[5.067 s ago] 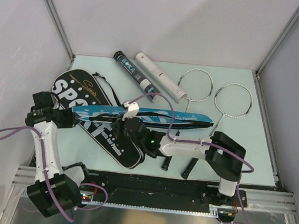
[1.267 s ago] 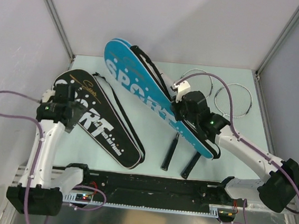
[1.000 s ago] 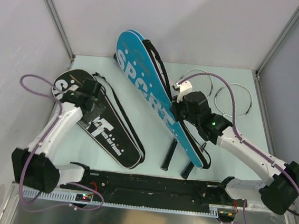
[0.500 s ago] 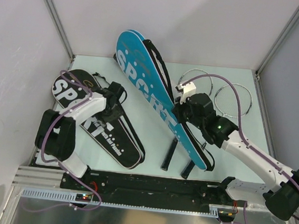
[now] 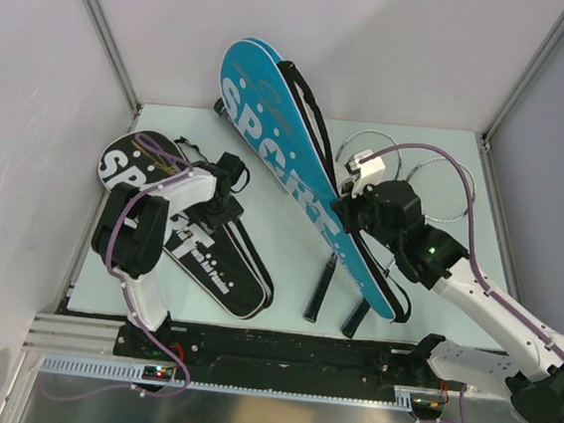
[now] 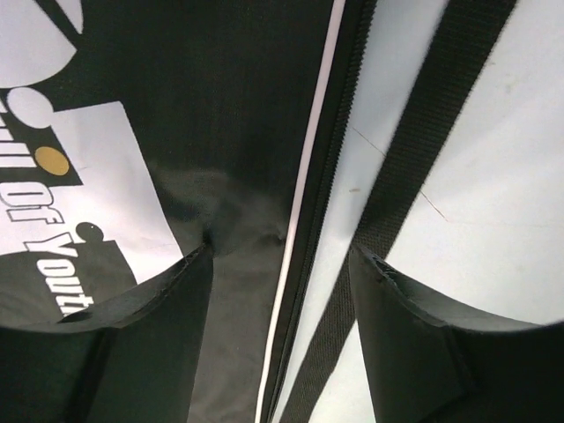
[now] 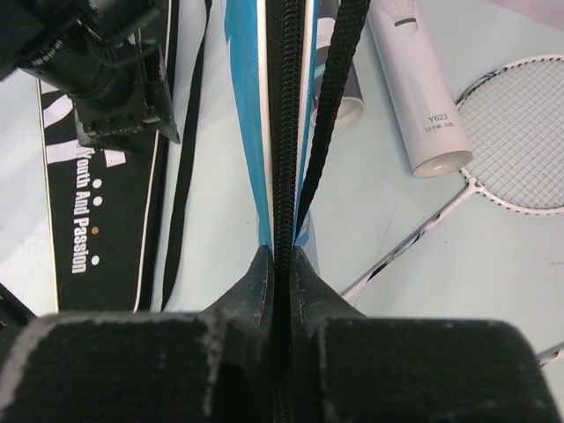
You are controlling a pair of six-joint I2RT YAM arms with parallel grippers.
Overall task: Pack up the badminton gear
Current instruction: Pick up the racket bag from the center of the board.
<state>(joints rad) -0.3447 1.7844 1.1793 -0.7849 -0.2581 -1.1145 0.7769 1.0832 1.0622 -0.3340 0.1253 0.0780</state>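
Blue bag [image 5: 287, 142] up on edge, centre toward 11 o'clock, right jaws clamped on zipper seam. Light, floppy: likely sags; grip stiff rim. Left jaws open astride black bag [image 5: 207, 264] edge, 9 o'clock.

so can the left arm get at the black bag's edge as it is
Probably yes: the left gripper is open right over the black bag, its edge between the fingers, with only the strap beside it.

Place: robot lab test cell | Evidence: plain white wall panels [image 5: 378, 41], aluminium corner posts [image 5: 102, 24], pale table [image 5: 281, 221], slotted metal rail [image 5: 275, 385] at the front
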